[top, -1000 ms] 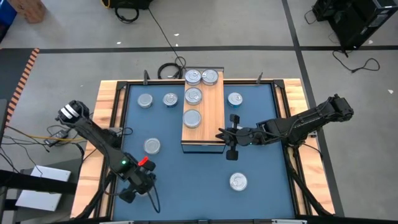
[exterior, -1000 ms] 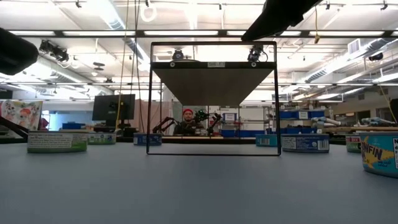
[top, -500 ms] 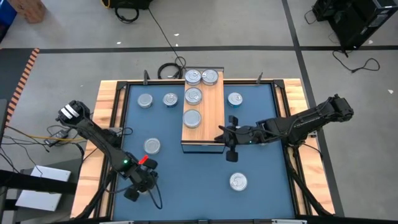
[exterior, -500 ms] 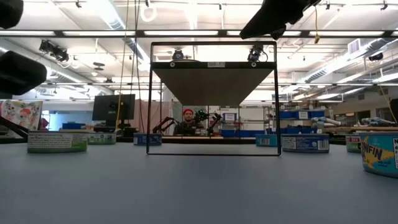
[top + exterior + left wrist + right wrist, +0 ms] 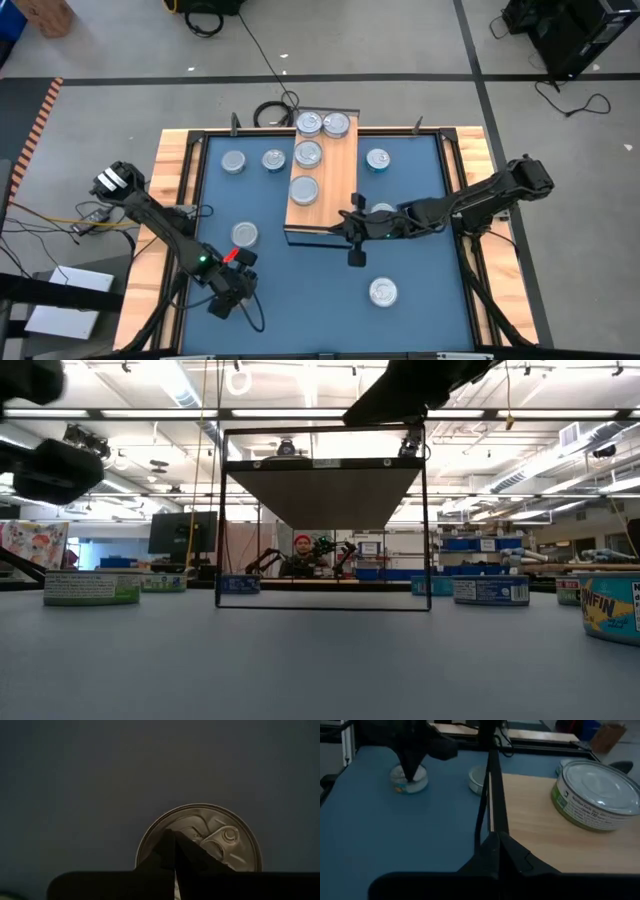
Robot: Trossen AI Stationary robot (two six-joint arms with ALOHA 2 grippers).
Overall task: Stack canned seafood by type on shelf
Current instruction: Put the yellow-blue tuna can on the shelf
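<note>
High view: right gripper [image 5: 349, 224], clenched and empty, is pressing against the shelf [image 5: 318, 190] at its near right corner; shelf's long axis is running front to back. Nearest loose tin [image 5: 383, 291] is sitting partly under the right arm. Left gripper [image 5: 226, 299], clenched, is hovering over another tin [image 5: 199, 836].

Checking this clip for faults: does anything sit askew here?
Yes. The shelf sits slightly skewed on the mat, its near end swung left. The right gripper, jaws shut, presses at its near right corner.
</note>
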